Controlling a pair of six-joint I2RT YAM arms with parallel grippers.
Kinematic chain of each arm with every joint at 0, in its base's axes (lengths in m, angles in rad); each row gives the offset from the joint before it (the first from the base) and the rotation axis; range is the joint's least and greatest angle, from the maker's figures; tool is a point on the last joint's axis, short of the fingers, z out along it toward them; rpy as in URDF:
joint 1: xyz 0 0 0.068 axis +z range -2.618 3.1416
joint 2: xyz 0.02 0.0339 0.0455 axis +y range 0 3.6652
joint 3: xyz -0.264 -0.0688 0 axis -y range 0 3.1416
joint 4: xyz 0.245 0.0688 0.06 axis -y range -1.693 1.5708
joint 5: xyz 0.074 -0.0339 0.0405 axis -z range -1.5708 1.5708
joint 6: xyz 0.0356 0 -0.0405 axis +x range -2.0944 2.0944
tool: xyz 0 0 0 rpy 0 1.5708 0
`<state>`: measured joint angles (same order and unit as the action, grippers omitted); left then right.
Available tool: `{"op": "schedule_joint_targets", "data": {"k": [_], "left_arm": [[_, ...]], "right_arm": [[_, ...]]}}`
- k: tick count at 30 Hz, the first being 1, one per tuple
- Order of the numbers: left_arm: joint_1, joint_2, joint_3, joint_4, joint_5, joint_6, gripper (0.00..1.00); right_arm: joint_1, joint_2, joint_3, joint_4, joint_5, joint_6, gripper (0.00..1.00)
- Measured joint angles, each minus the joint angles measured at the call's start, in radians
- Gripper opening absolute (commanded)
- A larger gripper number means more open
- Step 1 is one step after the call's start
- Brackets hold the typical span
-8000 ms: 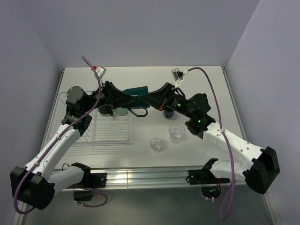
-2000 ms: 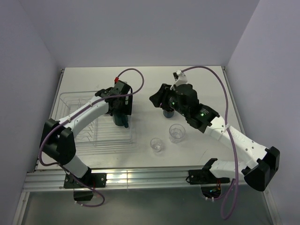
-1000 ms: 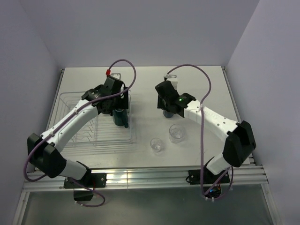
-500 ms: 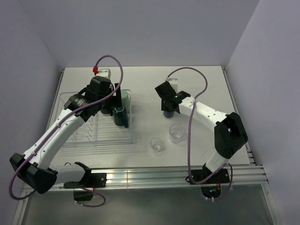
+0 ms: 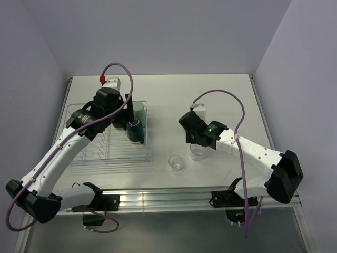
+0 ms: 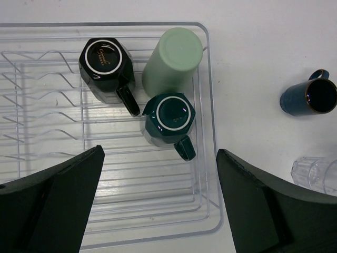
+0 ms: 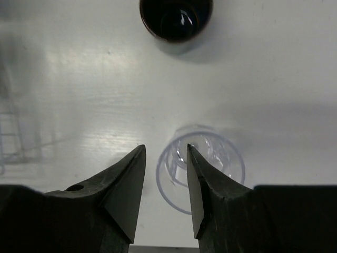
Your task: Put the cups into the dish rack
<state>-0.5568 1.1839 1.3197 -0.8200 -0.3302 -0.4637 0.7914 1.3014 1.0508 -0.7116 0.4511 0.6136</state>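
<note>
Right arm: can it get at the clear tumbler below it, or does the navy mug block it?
Likely yes. The right gripper hangs open over the near rim of the clear tumbler; the navy mug stands apart beyond it.

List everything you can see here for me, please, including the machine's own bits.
table: one, white, under everything
dish rack: one, clear plastic, on the table's left side
black mug: one, black, in the rack
mint green tumbler: one, pale green, in the rack beside the black mug
dark green mug: one, dark green, in the rack
navy mug: one, dark blue, on the table right of the rack
clear tumblers: two, see-through, on the table, one at the right fingers, the other alone
left fingers: two, black, spread wide above the rack, empty
right fingers: two, black, apart, straddling a tumbler's rim
</note>
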Motion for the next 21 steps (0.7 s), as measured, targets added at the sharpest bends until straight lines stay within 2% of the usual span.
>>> {"op": "schedule_joint_targets", "data": {"k": [9,16,18,21], "left_arm": [[0.004,-0.002,-0.003,0.003,0.000,0.007,0.96],[0.008,-0.002,-0.008,0.008,0.001,0.007,0.96],[0.009,-0.002,-0.010,0.008,0.001,0.007,0.96],[0.011,-0.002,-0.019,0.012,0.001,0.007,0.95]], "right_arm": [[0.051,0.001,-0.090,-0.020,-0.019,0.051,0.43],[0.057,0.081,-0.113,0.023,-0.029,0.053,0.42],[0.057,0.109,-0.122,0.039,-0.034,0.053,0.40],[0.057,0.136,-0.127,0.046,-0.041,0.054,0.24]]}}
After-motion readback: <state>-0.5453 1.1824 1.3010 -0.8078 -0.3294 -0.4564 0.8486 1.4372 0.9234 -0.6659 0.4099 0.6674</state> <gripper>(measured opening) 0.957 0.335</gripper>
